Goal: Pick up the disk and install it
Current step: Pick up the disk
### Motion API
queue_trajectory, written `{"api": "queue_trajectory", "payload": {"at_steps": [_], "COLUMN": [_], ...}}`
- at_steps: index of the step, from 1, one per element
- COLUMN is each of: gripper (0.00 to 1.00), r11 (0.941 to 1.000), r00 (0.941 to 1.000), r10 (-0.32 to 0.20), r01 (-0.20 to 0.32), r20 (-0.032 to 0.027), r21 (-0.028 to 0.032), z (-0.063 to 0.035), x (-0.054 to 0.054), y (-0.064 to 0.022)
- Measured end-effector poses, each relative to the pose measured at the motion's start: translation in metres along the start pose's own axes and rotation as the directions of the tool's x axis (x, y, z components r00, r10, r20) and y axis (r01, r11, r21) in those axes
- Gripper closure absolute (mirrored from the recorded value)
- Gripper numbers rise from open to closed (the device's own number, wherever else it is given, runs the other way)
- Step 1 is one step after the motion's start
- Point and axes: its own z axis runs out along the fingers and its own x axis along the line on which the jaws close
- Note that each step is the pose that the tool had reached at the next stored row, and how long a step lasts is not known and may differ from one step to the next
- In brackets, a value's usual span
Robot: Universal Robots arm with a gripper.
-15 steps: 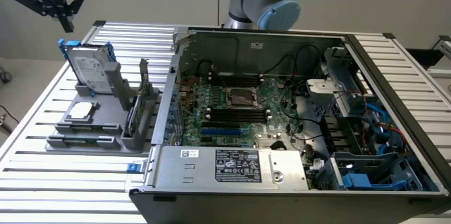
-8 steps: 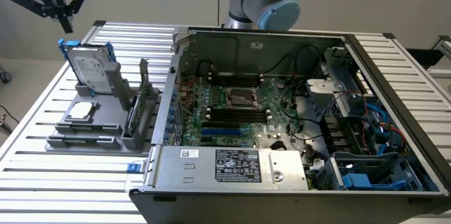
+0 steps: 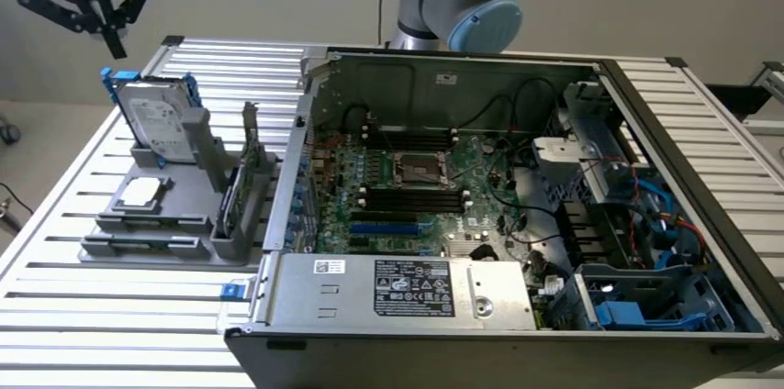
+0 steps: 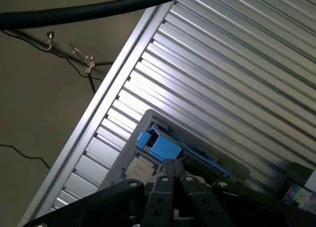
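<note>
surface: slatted metal; carries the computer case and the rack.
computer case: open, on the exterior view's right of the rack.
rack: grey, holds parts.
disk: on edge in the rack, long axis near upright, blue carrier edge topmost.
gripper: 1 arm; closed, empty, above the disk, apart.

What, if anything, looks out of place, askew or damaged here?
Nothing stands out. The disk stands on edge in its grey holder on the slatted table, the shut gripper hangs empty above it, and the open computer case shows no loose or damaged parts.
</note>
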Motion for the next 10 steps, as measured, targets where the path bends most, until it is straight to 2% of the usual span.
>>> {"api": "queue_trajectory", "payload": {"at_steps": [5,10], "gripper": [0.89,0.89], "r11": [0.996,0.9836], "r00": [0.996,0.9836], "r10": [-0.09,-0.18], "r01": [0.09,0.18], "r20": [-0.0057,-0.0118], "r21": [0.0016,0.0026], "z": [0.0012,0.0027], "x": [-0.0001,-0.0001], "y": [-0.0001,-0.0002]}}
